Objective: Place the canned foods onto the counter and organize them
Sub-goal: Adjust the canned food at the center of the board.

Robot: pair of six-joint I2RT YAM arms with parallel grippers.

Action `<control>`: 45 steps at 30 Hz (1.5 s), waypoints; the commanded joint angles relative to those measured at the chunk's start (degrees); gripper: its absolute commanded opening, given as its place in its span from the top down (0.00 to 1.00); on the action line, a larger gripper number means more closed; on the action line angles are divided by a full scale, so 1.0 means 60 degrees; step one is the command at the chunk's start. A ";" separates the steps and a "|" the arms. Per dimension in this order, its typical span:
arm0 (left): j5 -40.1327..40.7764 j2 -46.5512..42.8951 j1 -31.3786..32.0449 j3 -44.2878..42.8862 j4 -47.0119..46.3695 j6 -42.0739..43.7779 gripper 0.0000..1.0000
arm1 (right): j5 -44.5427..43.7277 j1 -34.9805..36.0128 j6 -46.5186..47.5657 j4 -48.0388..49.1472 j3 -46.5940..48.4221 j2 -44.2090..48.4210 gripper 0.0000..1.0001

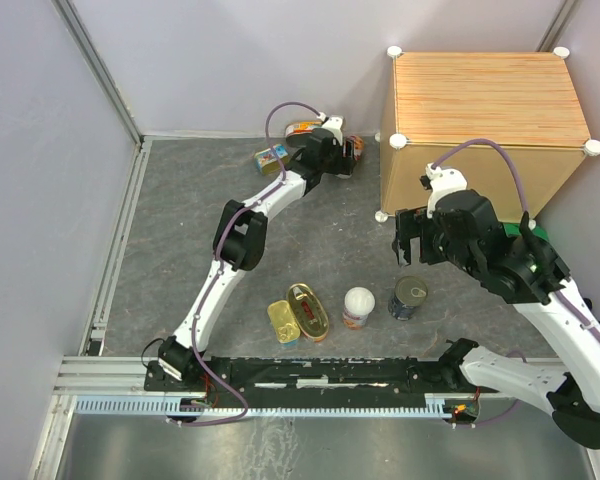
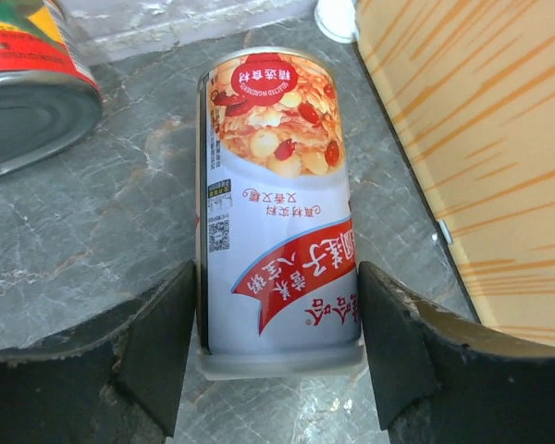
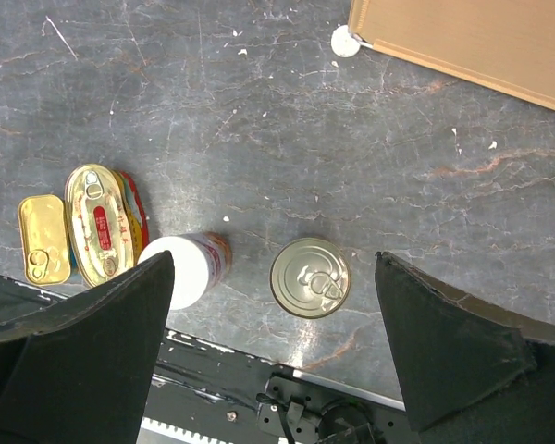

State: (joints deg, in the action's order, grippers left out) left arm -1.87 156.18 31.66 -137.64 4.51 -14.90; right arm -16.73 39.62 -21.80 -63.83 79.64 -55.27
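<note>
place: robot lab cell | cues: plain grey partition walls, aluminium frame, black mounting rail (stone-look floor mat)

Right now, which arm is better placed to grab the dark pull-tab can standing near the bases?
Right. Its open right gripper hangs over the dark can, which sits between its fingers in the wrist view. The left gripper is far off beside the counter, fingers flanking a lying white-labelled can.

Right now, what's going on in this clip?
The left gripper has its jaws against both sides of a white can lying on its side beside the counter. The right gripper hangs open above a dark upright can. The counter's top holds no cans yet; other tins sit on the table.
</note>
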 commanded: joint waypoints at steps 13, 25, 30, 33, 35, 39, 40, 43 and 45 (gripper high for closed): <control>-0.0971 -0.2405 0.0246 0.2768 0.0641 -0.0336 0.90 | 0.0198 -0.0038 -0.0485 0.0192 0.0554 0.0138 0.03; -0.2465 -0.6116 0.0260 0.6284 0.1774 -0.0848 0.97 | 0.0473 -0.0036 -0.0692 0.0500 0.0262 0.0019 0.02; -0.2901 -0.7329 0.0264 0.6975 0.2754 -0.0842 0.97 | 0.0801 -0.0039 -0.0881 0.0795 0.0178 -0.0334 0.01; -0.2997 -0.7915 0.0260 0.7154 0.3588 -0.0534 0.97 | 0.1001 -0.0025 -0.0952 0.1160 -0.0050 -0.0470 0.01; -0.3029 -0.8197 0.0268 0.7138 0.4201 -0.0248 0.97 | 0.1055 -0.0024 -0.0952 0.1413 -0.0234 -0.0563 0.01; -0.2892 -0.8882 0.0261 0.7354 0.5007 0.0134 0.97 | 0.1236 -0.0011 -0.0975 0.1831 -0.0396 -0.0893 0.01; -0.2795 -0.9112 0.0264 0.7498 0.5073 0.0195 0.97 | 0.1269 -0.0007 -0.0991 0.1899 -0.0400 -0.0971 0.01; -0.2633 -0.9654 0.0303 0.7915 0.5319 0.0297 0.97 | 0.1321 0.0012 -0.0995 0.2150 -0.0397 -0.1174 0.01; -0.2442 -0.9909 0.0411 0.8212 0.5370 0.0389 0.97 | 0.1370 0.0026 -0.0997 0.2271 -0.0404 -0.1306 0.01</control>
State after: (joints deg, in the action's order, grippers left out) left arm -16.97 101.51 33.04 -90.98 34.20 -15.51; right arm -9.56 39.64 -27.22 -54.83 77.14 -62.46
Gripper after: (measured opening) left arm 0.043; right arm 0.991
